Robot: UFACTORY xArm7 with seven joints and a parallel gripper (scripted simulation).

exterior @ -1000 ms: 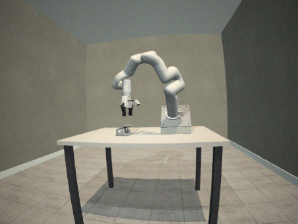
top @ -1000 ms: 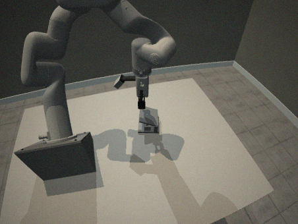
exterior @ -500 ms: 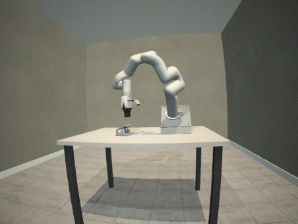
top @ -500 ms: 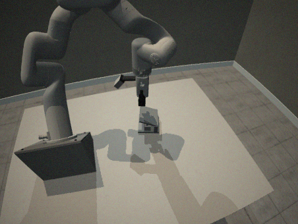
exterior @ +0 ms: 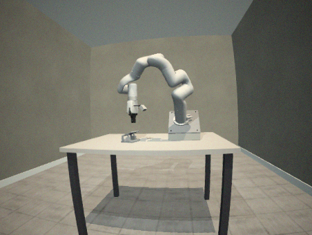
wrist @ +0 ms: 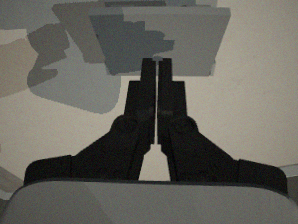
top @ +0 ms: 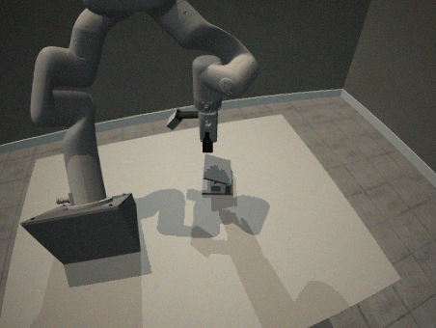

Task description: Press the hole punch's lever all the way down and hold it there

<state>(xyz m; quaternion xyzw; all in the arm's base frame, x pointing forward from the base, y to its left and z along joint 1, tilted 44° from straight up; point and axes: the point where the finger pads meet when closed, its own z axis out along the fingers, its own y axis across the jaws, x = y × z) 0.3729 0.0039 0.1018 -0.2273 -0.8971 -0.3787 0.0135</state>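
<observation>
Hole punch (top: 217, 177) sits upright on the surface (top: 299, 203), roughly mid-surface, lever (top: 218, 165) raised at a tilt. Gripper (top: 207, 145) hangs straight above the lever, pointing down, clear gap between them in the exterior view. Fingers pressed together, nothing between them. Arm base (top: 122, 227) stands well apart on the same surface, near its edge

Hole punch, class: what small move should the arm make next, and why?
Probably straight down. The hand is shut on nothing and hangs clear above the punch, whose lever is raised. In the wrist view its fingers point at the lever, so descending should press it.
</observation>
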